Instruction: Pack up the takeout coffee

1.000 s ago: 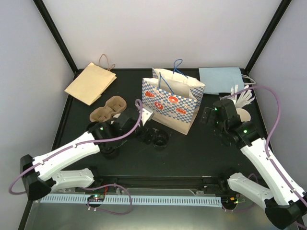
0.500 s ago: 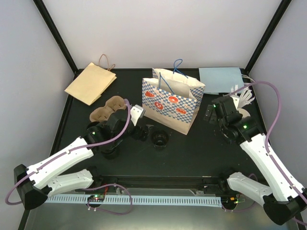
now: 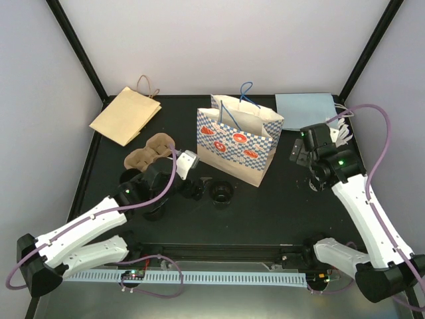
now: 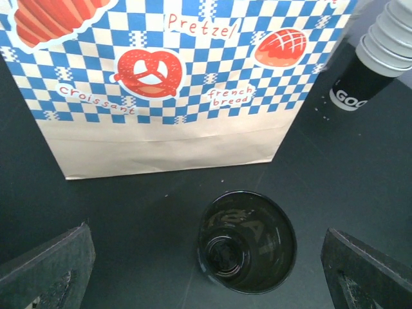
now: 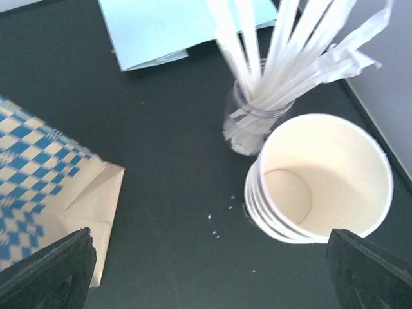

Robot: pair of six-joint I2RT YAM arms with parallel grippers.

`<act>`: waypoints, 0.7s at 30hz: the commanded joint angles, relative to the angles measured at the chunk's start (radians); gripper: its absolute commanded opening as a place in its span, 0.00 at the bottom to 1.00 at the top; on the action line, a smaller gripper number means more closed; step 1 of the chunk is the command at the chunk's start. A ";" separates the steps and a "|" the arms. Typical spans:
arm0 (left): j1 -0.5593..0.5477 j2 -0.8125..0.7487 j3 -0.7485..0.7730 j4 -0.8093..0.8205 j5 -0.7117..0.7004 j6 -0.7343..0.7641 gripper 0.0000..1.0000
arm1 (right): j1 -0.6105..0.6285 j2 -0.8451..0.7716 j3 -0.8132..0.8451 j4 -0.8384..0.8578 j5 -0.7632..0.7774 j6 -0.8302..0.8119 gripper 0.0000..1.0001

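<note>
Paper cups, nested in one stack, white inside and black outside, stand upright at the right of the bench, touched by nothing; nearest on the left, the left claw is spread wide and empty above a black round piece, cup or lid I cannot tell, which sits open side up just near of the checked bag; that bag stands upright at mid bench, mouth open, blue handles up; on the right, the right claw is spread wide and empty, just near of the stack; just beyond the cups a clear jar holds wrapped straws; farther left lie a pulp cup carrier and a flat brown bag; far right, a flat blue bag.
</note>
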 commanded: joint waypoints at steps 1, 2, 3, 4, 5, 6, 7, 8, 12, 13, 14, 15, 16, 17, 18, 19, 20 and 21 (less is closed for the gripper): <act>0.006 -0.029 -0.025 0.094 0.060 -0.025 0.99 | -0.107 0.027 0.060 0.017 -0.078 -0.063 1.00; 0.006 -0.030 -0.030 0.100 0.063 -0.029 0.99 | -0.143 0.041 0.072 0.022 -0.114 -0.072 1.00; 0.006 -0.031 -0.033 0.104 0.065 -0.032 0.99 | -0.175 0.058 0.084 0.023 -0.148 -0.077 1.00; 0.005 -0.031 -0.035 0.106 0.069 -0.037 0.99 | -0.204 0.080 0.095 0.026 -0.177 -0.080 1.00; 0.006 -0.032 -0.036 0.107 0.075 -0.041 0.99 | -0.234 0.099 0.103 0.026 -0.207 -0.082 1.00; 0.006 -0.032 -0.038 0.108 0.083 -0.043 0.99 | -0.256 0.115 0.113 0.023 -0.230 -0.079 1.00; 0.006 -0.032 -0.039 0.107 0.090 -0.045 0.99 | -0.282 0.132 0.123 0.015 -0.238 -0.068 1.00; 0.005 -0.032 -0.039 0.103 0.094 -0.047 0.99 | -0.306 0.146 0.130 0.011 -0.246 -0.061 1.00; 0.006 -0.037 -0.048 0.099 0.091 -0.045 0.99 | -0.401 0.170 0.141 0.053 -0.304 -0.038 0.96; 0.006 -0.038 -0.051 0.104 0.089 -0.046 0.99 | -0.412 0.171 0.141 0.073 -0.314 -0.031 0.95; 0.006 -0.039 -0.054 0.106 0.089 -0.045 0.99 | -0.418 0.173 0.145 0.090 -0.321 -0.023 0.91; 0.005 -0.041 -0.053 0.108 0.089 -0.044 0.99 | -0.422 0.180 0.150 0.105 -0.322 -0.017 0.89; 0.005 -0.043 -0.053 0.106 0.089 -0.042 0.99 | -0.423 0.187 0.157 0.116 -0.322 -0.017 0.86; 0.006 -0.045 -0.052 0.104 0.089 -0.039 0.99 | -0.423 0.199 0.167 0.123 -0.320 -0.018 0.84; 0.006 -0.048 -0.051 0.102 0.088 -0.035 0.99 | -0.423 0.213 0.179 0.124 -0.317 -0.022 0.82; 0.006 -0.051 -0.051 0.100 0.085 -0.034 0.99 | -0.423 0.224 0.194 0.117 -0.312 -0.026 0.81; 0.006 -0.053 -0.051 0.095 0.081 -0.031 0.99 | -0.424 0.235 0.207 0.105 -0.308 -0.031 0.80; 0.006 -0.056 -0.052 0.090 0.077 -0.030 0.99 | -0.423 0.243 0.216 0.093 -0.304 -0.036 0.79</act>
